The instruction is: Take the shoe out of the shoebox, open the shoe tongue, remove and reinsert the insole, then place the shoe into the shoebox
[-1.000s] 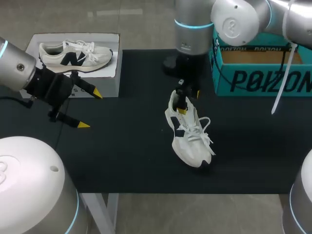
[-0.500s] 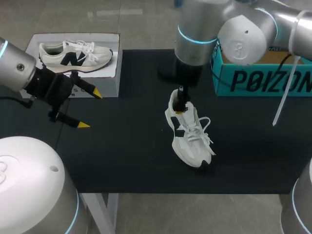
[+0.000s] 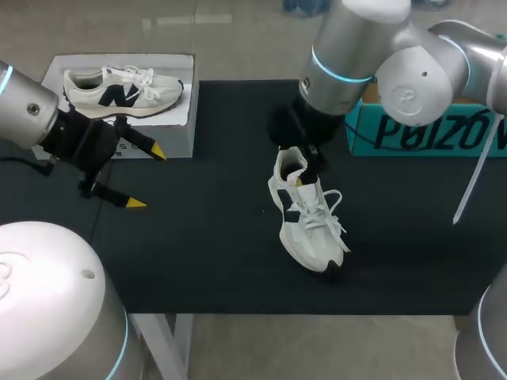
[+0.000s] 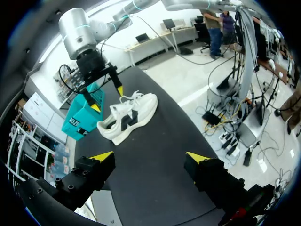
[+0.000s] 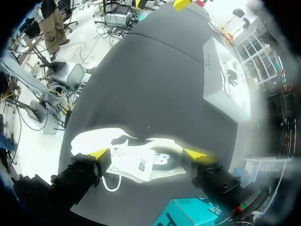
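Note:
A white shoe [image 3: 309,218] with dark side marks and loose laces lies on the black mat [image 3: 206,245], toe towards the front edge. My right gripper [image 3: 304,169] hangs open just above its heel end. In the right wrist view the shoe [image 5: 136,159] lies below and between the spread fingers of that gripper [image 5: 148,154]. The left wrist view shows the shoe [image 4: 129,117] far ahead, with my right gripper [image 4: 107,98] over its heel. My left gripper [image 3: 147,177] stands open and empty at the mat's left, well away from the shoe. The teal shoebox [image 3: 432,131] stands at the back right.
A white box [image 3: 170,131] with a second white shoe [image 3: 123,85] on top stands at the back left, close behind my left gripper. My right arm [image 3: 372,55] hangs over the teal box's left end. The black mat reaches the table's front edge.
My right arm has swung right over the teal box and turned its wrist, and its gripper has stayed over the shoe's heel. The shoe and my left arm have not moved.

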Motion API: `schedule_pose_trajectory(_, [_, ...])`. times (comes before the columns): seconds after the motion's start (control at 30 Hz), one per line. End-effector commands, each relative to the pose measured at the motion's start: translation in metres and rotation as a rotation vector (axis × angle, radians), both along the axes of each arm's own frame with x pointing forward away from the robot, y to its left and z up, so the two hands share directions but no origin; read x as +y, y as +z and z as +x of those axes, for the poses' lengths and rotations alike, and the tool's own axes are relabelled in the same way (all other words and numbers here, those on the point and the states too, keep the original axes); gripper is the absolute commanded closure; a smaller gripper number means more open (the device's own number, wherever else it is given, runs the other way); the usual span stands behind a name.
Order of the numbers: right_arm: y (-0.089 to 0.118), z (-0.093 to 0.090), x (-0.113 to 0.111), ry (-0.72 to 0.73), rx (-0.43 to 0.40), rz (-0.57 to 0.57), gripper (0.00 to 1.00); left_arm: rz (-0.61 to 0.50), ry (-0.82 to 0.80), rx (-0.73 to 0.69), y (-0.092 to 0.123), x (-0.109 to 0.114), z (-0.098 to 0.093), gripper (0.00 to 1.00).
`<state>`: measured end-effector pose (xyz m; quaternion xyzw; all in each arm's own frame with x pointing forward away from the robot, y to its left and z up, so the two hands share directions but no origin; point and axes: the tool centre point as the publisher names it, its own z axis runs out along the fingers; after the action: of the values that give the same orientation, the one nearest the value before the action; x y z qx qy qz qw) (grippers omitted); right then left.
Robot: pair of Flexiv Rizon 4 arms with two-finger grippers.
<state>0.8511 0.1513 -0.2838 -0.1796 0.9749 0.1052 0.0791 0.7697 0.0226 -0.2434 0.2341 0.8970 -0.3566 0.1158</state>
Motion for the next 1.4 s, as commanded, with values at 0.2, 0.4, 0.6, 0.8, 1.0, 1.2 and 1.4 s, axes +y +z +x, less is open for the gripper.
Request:
schedule_pose_trajectory(0.2, [-0.008, 0.049, -0.006, 0.018, 0.099, 0.000, 0.00, 0.004, -0.001, 0.001, 0.000, 0.000, 0.001, 0.00])
schedule_pose_trajectory(0.4, [-0.013, 0.077, -0.006, 0.006, 0.124, -0.014, 0.00, 0.004, -0.001, 0.001, 0.000, 0.000, 0.001, 0.00])
schedule_pose_trajectory(0.6, [-0.025, 0.093, 0.001, -0.002, 0.140, -0.032, 0.00, 0.004, -0.001, 0.001, 0.000, 0.000, 0.001, 0.00])
schedule_pose_trajectory(0.8, [-0.039, 0.099, 0.007, -0.003, 0.155, -0.046, 0.00, 0.004, -0.001, 0.001, 0.000, 0.000, 0.001, 0.00])
schedule_pose_trajectory(1.0, [-0.051, 0.099, 0.002, -0.026, 0.169, -0.055, 0.00, 0.004, -0.001, 0.001, 0.000, 0.000, 0.001, 0.00])
schedule_pose_trajectory(1.2, [-0.059, 0.102, 0.000, -0.051, 0.171, -0.060, 0.00, 0.004, -0.001, 0.001, 0.000, 0.000, 0.001, 0.00])
schedule_pose_trajectory(1.4, [-0.067, 0.104, 0.002, -0.063, 0.173, -0.068, 0.00, 0.004, -0.001, 0.001, 0.000, 0.000, 0.001, 0.00])
